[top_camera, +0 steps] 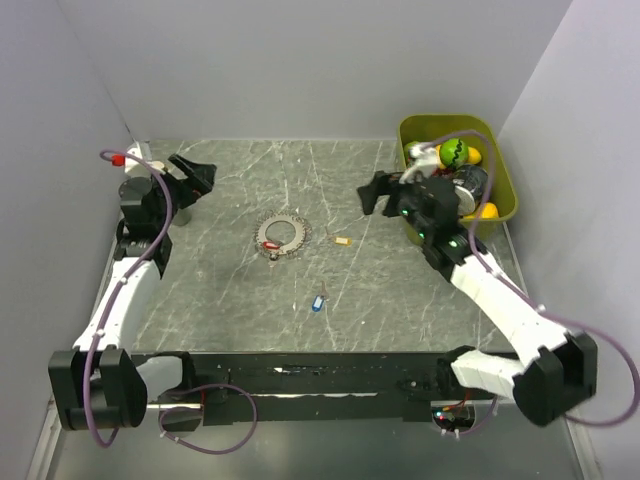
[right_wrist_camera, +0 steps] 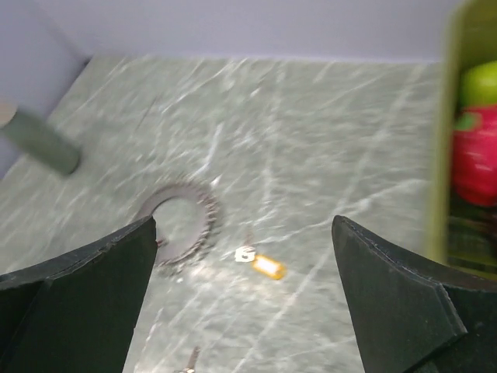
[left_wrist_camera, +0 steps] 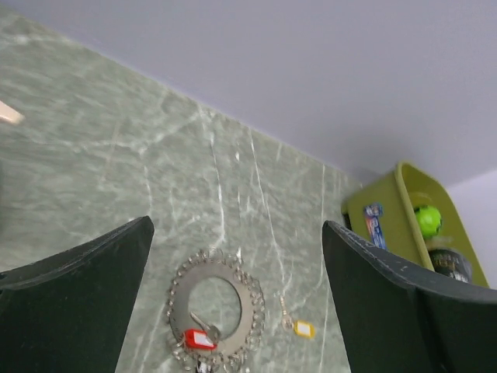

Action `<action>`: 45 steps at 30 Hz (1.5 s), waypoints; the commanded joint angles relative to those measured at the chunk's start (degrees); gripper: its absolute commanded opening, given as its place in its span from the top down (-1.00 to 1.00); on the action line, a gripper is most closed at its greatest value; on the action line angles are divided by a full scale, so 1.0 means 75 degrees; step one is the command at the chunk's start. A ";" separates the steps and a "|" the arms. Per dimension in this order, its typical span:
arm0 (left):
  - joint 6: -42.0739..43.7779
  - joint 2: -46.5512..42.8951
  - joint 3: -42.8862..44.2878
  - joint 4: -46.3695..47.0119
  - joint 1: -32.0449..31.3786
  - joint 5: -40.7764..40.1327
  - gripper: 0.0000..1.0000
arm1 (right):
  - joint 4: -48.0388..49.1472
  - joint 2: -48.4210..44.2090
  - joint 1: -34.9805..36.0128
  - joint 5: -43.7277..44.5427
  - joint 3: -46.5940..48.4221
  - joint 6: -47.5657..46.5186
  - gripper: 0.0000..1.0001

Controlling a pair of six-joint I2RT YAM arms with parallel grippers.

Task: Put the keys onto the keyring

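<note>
The keyring (top_camera: 281,236) lies flat mid-table, a wide metal ring fringed with small keys, with a red tag (top_camera: 271,246). It also shows in the left wrist view (left_wrist_camera: 216,308) and, blurred, in the right wrist view (right_wrist_camera: 180,225). A yellow-headed key (top_camera: 342,241) lies just right of it, seen as well in the left wrist view (left_wrist_camera: 303,329) and the right wrist view (right_wrist_camera: 266,266). A blue-headed key (top_camera: 318,302) lies nearer the front. My left gripper (top_camera: 197,176) is open and empty, left of the ring. My right gripper (top_camera: 374,192) is open and empty, right of the yellow key.
A yellow-green bin (top_camera: 504,172) at the back right holds toys, including a green ball (top_camera: 455,154). Grey walls close in the table on three sides. A black bar (top_camera: 300,375) runs along the near edge.
</note>
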 commanded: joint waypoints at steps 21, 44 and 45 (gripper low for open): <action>0.0698 0.5891 0.3719 -0.3126 -0.2868 0.1217 -0.95 | -0.2147 0.5366 0.0721 -0.1789 0.2236 0.0764 -0.34; 0.0850 0.4287 0.1891 -0.2540 -0.3606 0.1475 -0.86 | -0.2018 0.5472 0.1002 -0.1905 0.1943 0.0694 -0.08; 0.0827 0.4228 0.1832 -0.2516 -0.3653 0.1476 -0.86 | -0.2064 0.5484 0.1060 -0.1976 0.1955 0.0635 -0.07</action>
